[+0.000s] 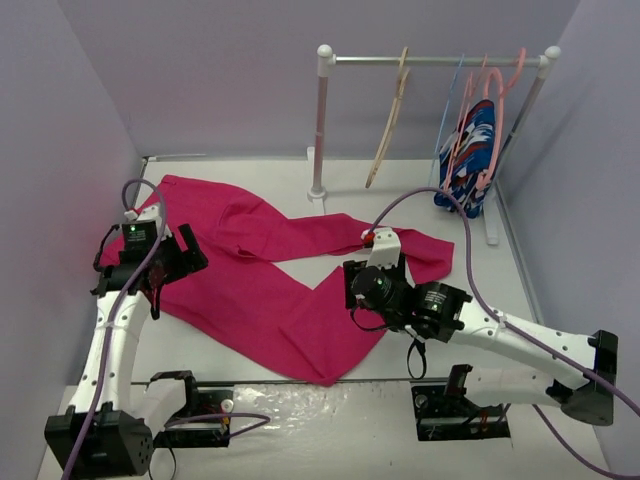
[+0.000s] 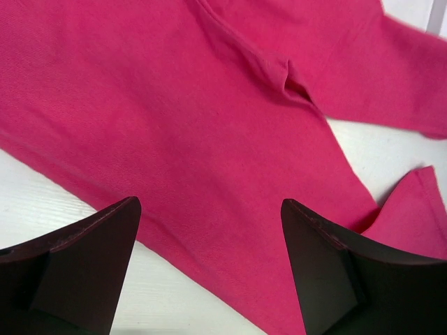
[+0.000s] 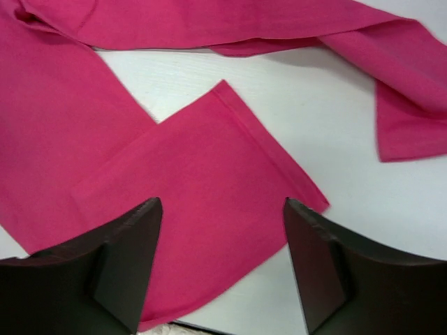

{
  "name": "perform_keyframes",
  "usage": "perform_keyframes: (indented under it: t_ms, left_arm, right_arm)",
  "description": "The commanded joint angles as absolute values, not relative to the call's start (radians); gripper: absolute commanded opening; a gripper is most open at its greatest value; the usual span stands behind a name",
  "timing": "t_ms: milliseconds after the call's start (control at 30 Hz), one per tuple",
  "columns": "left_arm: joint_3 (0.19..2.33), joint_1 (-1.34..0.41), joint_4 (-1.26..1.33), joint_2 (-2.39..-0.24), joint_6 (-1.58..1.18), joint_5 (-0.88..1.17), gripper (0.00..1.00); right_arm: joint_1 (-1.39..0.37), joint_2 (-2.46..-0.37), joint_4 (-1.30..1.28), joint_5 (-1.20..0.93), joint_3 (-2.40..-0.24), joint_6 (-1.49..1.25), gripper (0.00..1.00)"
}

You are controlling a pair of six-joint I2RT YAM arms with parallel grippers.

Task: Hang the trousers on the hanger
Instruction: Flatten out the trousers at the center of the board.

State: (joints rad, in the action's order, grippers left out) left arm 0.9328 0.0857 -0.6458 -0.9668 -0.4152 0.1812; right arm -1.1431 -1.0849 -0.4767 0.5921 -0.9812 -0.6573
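The magenta-pink trousers [image 1: 260, 290] lie spread flat across the white table [image 1: 350, 420], one leg reaching right and the other folded toward the near edge. The beige wooden hanger [image 1: 388, 120] hangs on the rail at the back, bare. My left gripper [image 1: 183, 258] is open over the trousers' left part; in the left wrist view it [image 2: 209, 201] hovers above the cloth's [image 2: 209, 105] near edge, holding nothing. My right gripper [image 1: 358, 280] is open above the folded leg end; in the right wrist view it [image 3: 222, 201] frames the leg's hem [image 3: 188, 174].
A clothes rack with white posts [image 1: 322, 120] and a metal rail stands at the back. A thin blue wire hanger [image 1: 450, 105], salmon-pink hangers [image 1: 497, 85] and a blue patterned garment [image 1: 470, 155] hang at its right end. Lavender walls enclose the table on three sides.
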Motion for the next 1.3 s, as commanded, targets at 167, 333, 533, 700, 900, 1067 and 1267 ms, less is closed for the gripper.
perform_keyframes:
  t_ms: [167, 333, 533, 700, 900, 1067, 1267]
  left_arm:
    - [0.874, 0.061, -0.538, -0.991, -0.387, 0.254, 0.78]
    - [0.862, 0.054, -0.535, -1.008, -0.381, 0.299, 0.78]
    - [0.842, 0.004, -0.490, -1.023, -0.467, 0.304, 0.78]
    - [0.827, -0.214, -0.392, -1.113, -0.594, 0.207, 0.78]
    - [0.816, -0.362, -0.243, -1.276, -0.668, 0.161, 0.78]
    - [0.830, -0.396, -0.194, -1.385, -0.681, 0.161, 0.78]
    - [0.838, -0.419, -0.166, -1.420, -0.687, 0.156, 0.78]
  right_arm:
    - [-1.046, -1.440, -0.177, 0.460, -1.004, -0.615, 0.55]
    - [-1.022, -1.656, -0.117, 0.457, -1.118, -0.598, 0.58]
    - [-0.944, -1.787, -0.084, 0.416, -1.079, -0.655, 0.62]
    - [-0.812, -1.715, -0.054, 0.315, -0.890, -0.751, 0.66]
    - [-0.646, -1.488, -0.061, 0.242, -0.623, -0.904, 0.84]
    - [-0.547, -1.221, -0.178, 0.317, -0.535, -0.982, 0.87]
    - [-0.583, -1.136, -0.161, 0.262, -0.614, -0.827, 0.78]
